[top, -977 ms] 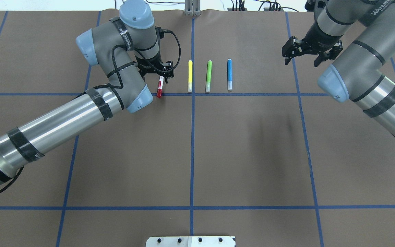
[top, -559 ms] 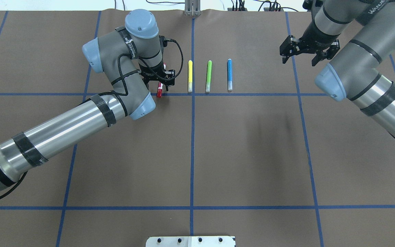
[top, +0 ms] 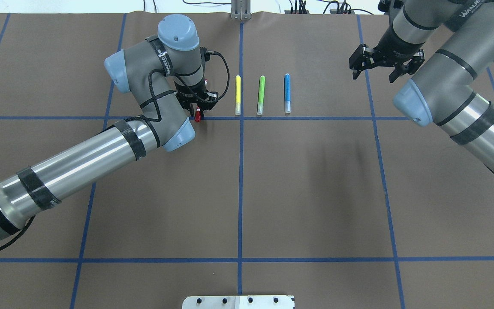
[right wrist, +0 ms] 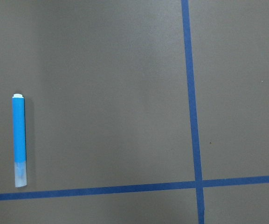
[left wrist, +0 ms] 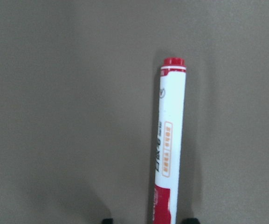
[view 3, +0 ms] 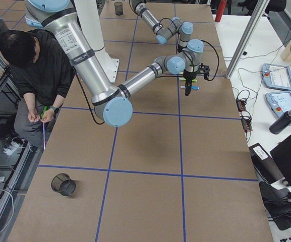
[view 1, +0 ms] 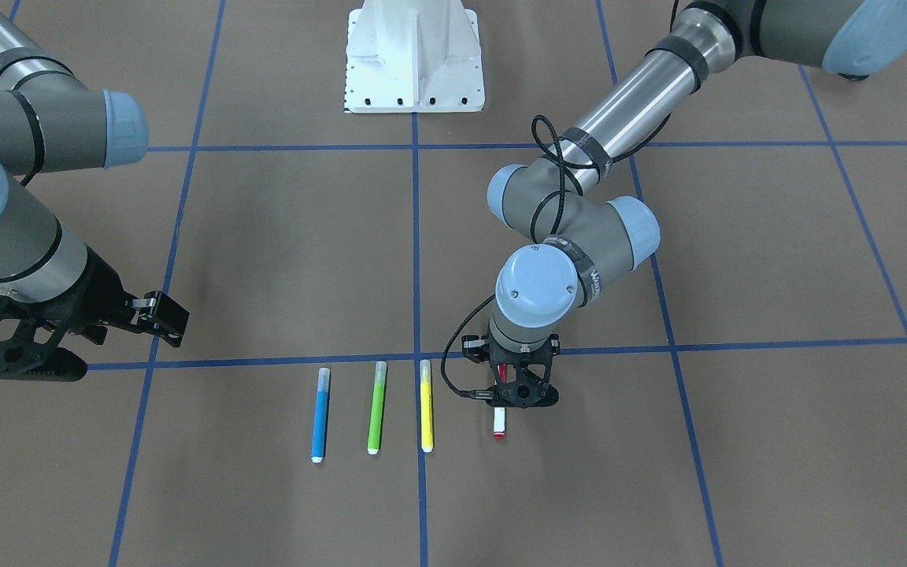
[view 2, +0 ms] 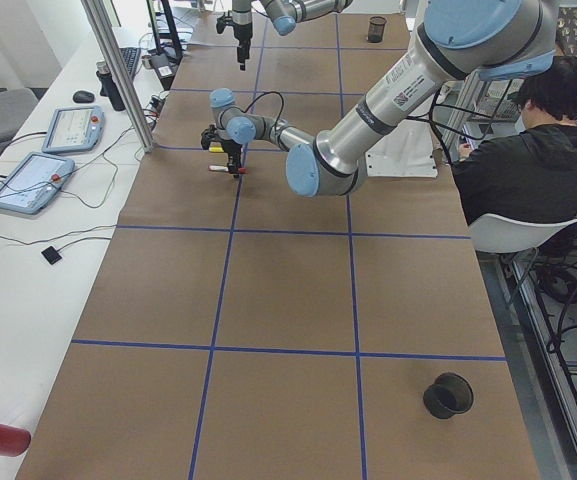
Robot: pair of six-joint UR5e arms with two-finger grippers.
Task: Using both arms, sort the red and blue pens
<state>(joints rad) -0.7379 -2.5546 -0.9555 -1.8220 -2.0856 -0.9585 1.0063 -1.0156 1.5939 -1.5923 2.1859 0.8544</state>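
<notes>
The red pen (view 1: pixel 500 422), white-barrelled with a red cap and red end, lies on the brown table left of the marker row. My left gripper (top: pixel 200 107) stands over it, open, a fingertip on each side with gaps to the barrel in the left wrist view (left wrist: pixel 169 144). Only the red cap (top: pixel 197 116) shows overhead. The blue pen (top: pixel 287 93) lies at the right end of the row, also seen as the blue pen (right wrist: pixel 20 140) by the right wrist camera. My right gripper (top: pixel 373 68) hangs open to the blue pen's right, holding nothing.
A yellow marker (top: pixel 237 95) and a green marker (top: pixel 261 95) lie between the two pens. Blue tape lines grid the table. A black mesh cup (view 2: pixel 448 395) stands near the table's left end. A person (view 2: pixel 528 150) sits beside the table.
My left gripper has slid along the red pen towards its cap and now covers most of the barrel. The right gripper has barely moved.
</notes>
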